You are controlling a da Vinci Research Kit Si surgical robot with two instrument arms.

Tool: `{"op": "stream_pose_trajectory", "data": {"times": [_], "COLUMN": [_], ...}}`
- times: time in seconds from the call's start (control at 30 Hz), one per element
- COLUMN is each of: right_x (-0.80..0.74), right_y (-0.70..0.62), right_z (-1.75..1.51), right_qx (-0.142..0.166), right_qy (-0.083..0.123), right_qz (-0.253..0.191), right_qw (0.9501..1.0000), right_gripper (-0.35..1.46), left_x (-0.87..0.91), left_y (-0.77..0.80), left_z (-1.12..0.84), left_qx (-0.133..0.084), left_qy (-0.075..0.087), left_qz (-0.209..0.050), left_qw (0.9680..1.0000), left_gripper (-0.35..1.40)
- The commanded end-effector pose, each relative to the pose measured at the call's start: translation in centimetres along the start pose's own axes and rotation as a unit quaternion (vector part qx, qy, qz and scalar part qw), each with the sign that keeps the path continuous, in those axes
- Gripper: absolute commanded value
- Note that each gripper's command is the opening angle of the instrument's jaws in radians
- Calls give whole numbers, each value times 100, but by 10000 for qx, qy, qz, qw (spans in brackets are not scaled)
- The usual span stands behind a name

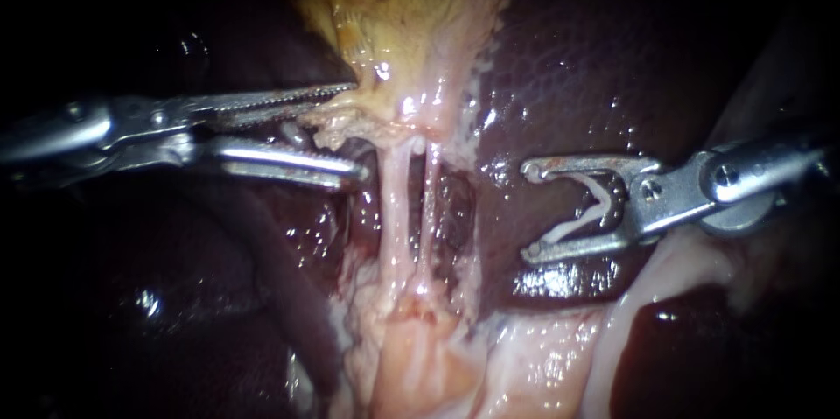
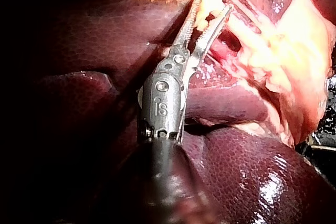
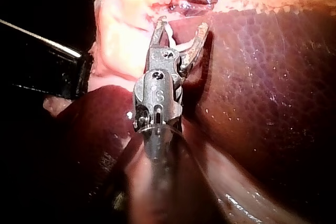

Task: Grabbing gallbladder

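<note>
The yellowish gallbladder (image 1: pixel 394 8) hangs at the top centre, narrowing into two pale tubes (image 1: pixel 395 209) that run down side by side. My left instrument (image 1: pixel 357 130) comes in from the left with its serrated jaws open. The frayed lower edge of the gallbladder (image 1: pixel 346 126) lies between their tips, and the upper jaw rests against it. In the left wrist view the yellow tissue (image 2: pixel 207 3) sits in the gap of the left instrument (image 2: pixel 212 14). My right instrument (image 1: pixel 529 211) stands right of the tubes over the liver, its jaws spread around a white clip (image 1: pixel 591 209).
Dark red liver (image 1: pixel 595 60) surrounds the gallbladder and fills both wrist views (image 2: pixel 252 171) (image 3: pixel 273 87). Pale fatty tissue (image 1: pixel 437 358) spreads below the tubes. In the right wrist view the right instrument (image 3: pixel 181 24) carries the clip (image 3: pixel 176 43) just short of the pale tissue (image 3: pixel 121 30).
</note>
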Motion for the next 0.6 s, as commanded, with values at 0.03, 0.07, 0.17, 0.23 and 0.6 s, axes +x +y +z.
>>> {"op": "stream_pose_trajectory", "data": {"times": [0.03, 0.07, 0.17, 0.23, 0.6], "right_x": [-1, -1, -1, -1, -2], "right_y": [0, 0, 0, 0, 0], "right_z": [0, 0, 0, 0, 0], "right_qx": [-1, -1, -1, -1, -1], "right_qy": [0, 0, 0, 0, -1], "right_qz": [1, 1, 1, 0, -1], "right_qw": [10000, 10000, 10000, 10000, 10000], "right_gripper": [50, 50, 50, 50, 50], "left_x": [0, 0, 0, 1, 21], "left_y": [-1, -2, -3, -4, -2], "left_z": [-1, -1, -5, -7, -28], "left_qx": [8, 6, -3, -10, -22], "left_qy": [-2, -3, -2, -2, -55], "left_qz": [-42, -42, -102, -135, -396], "left_qw": [10000, 10000, 9999, 9999, 9992], "left_gripper": [-10, -18, -35, -35, -35]}}
